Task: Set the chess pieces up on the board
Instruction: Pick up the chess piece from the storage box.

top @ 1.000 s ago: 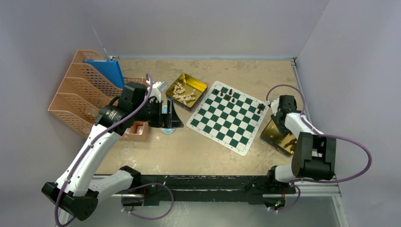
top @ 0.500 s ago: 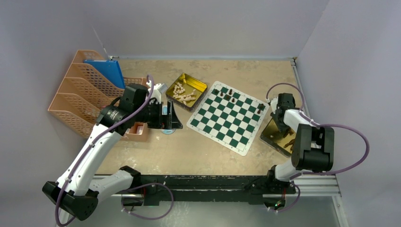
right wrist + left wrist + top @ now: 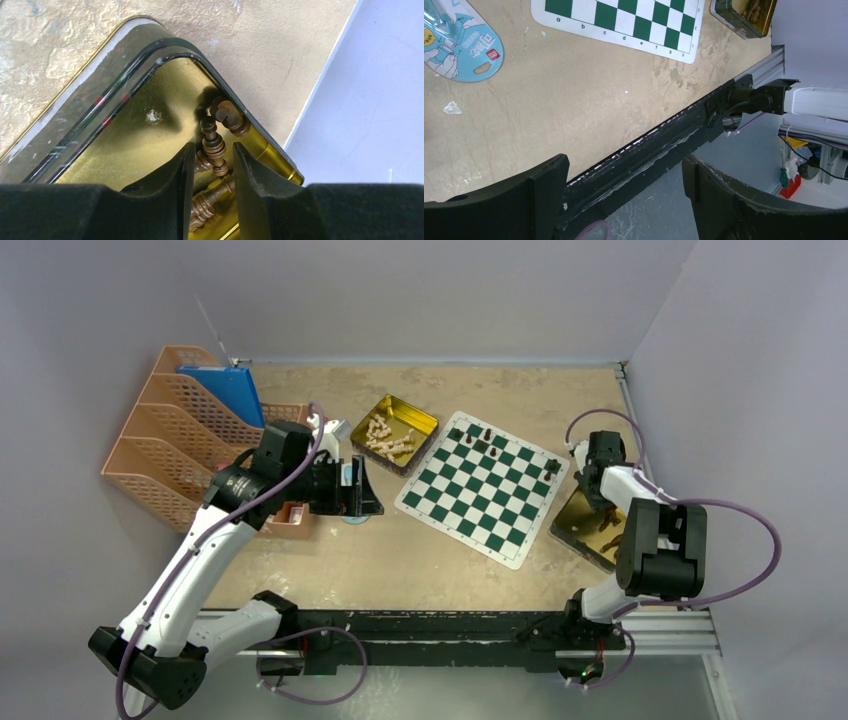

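The board (image 3: 484, 487) lies mid-table, and its near edge shows in the left wrist view (image 3: 624, 20). A few dark chess pieces (image 3: 478, 438) stand on its far rows, and two stand at the right corner. Pale pieces (image 3: 390, 437) fill a gold tin left of the board. My right gripper (image 3: 213, 160) reaches into the right gold tin (image 3: 125, 65), also seen from above (image 3: 585, 525). Its jaws are narrowly open on either side of a lying dark piece (image 3: 214, 142), with several more dark pieces heaped in that corner. My left gripper (image 3: 624, 167) (image 3: 370, 490) hangs wide open and empty, left of the board.
An orange file rack (image 3: 175, 430) with a blue folder (image 3: 225, 390) stands at the far left. A small orange tray (image 3: 290, 515) and a blue blister pack (image 3: 464, 40) lie under the left arm. The black rail (image 3: 664, 145) marks the table's near edge. Grey walls close three sides.
The right wrist has shifted slightly toward the far end of the right tin, and its elbow has drawn in. The left arm has sunk a little.
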{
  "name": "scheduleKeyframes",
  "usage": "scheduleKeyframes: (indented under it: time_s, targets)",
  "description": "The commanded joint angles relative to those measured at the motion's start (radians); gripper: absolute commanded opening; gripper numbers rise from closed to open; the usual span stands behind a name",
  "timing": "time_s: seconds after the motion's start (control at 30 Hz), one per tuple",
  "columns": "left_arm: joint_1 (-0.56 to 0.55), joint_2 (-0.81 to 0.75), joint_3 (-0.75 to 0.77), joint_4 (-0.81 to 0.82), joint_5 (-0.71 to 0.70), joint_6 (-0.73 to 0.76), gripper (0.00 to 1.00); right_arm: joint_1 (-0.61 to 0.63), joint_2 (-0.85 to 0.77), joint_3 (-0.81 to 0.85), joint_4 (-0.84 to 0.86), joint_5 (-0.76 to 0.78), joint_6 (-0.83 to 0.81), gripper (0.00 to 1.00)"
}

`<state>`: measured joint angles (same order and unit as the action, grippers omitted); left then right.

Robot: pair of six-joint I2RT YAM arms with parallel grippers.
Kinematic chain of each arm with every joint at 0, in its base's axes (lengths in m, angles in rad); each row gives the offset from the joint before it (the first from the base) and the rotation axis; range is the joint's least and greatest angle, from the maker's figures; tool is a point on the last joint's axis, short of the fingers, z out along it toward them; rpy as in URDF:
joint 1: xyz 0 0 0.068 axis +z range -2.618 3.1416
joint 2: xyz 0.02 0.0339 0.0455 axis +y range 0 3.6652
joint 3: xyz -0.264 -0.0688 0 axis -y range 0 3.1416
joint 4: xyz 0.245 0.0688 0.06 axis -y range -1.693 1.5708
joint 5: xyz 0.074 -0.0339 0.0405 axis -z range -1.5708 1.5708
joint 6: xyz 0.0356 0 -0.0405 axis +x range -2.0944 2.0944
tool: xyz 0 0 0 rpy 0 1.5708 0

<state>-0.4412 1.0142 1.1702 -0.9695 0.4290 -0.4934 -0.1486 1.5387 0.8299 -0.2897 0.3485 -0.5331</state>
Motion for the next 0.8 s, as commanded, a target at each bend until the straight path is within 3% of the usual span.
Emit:
scheduleKeyframes:
  time_s: [0.0,0.37,0.77]
  targets:
    - [-0.005,0.000,0.052,-0.010,-0.011,0.018,0.83,0.004,-0.009,0.025,-0.010,0.044,0.009,0.37]
    - [-0.005,-0.001,0.062,-0.026,-0.027,0.023,0.83,-0.001,-0.035,-0.068,0.032,0.024,-0.016,0.40]
    - [-0.005,0.001,0.095,-0.039,-0.032,0.007,0.83,-0.001,0.041,-0.032,0.040,-0.019,-0.002,0.39]
